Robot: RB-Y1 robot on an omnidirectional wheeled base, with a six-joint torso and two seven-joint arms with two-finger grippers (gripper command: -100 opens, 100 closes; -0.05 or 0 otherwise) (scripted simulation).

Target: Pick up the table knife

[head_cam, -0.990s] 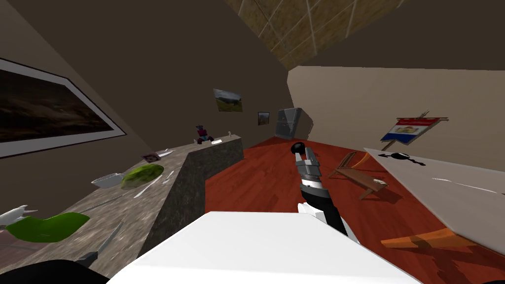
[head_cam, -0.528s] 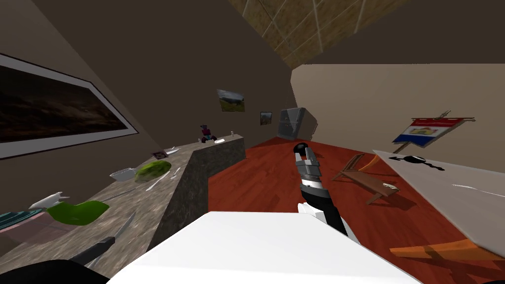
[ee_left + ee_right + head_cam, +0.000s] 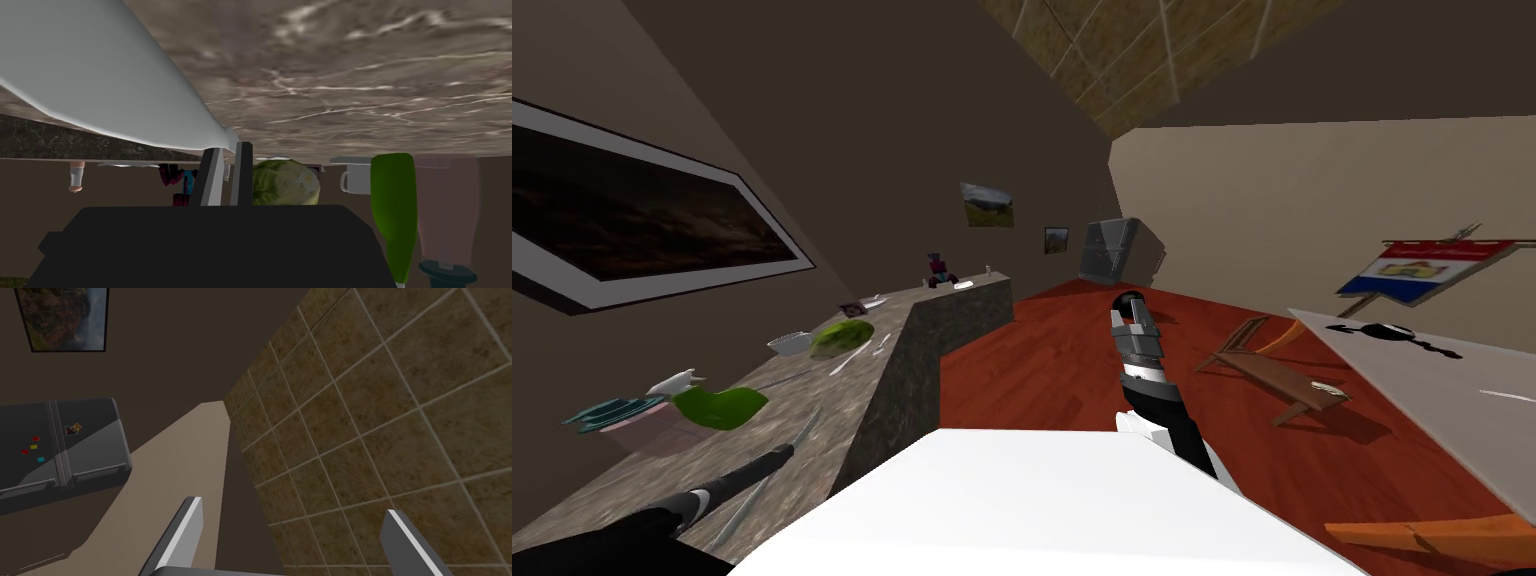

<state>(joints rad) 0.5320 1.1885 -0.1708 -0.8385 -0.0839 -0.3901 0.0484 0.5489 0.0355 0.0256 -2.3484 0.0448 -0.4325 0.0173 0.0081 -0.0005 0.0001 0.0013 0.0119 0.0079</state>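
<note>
Table knife is pinched by its thin end between the narrow jaws of the left gripper, its blade stretching along the marbled counter. The right gripper has its jaws wide apart.

The table knife is pale grey; the counter brown-grey with white veins; the cabbage yellow-green; the bottle green; the floor red-brown.

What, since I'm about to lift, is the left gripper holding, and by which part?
The left gripper is shut on the table knife, pinching its narrow end; whether that is blade or handle cannot be told.
</note>
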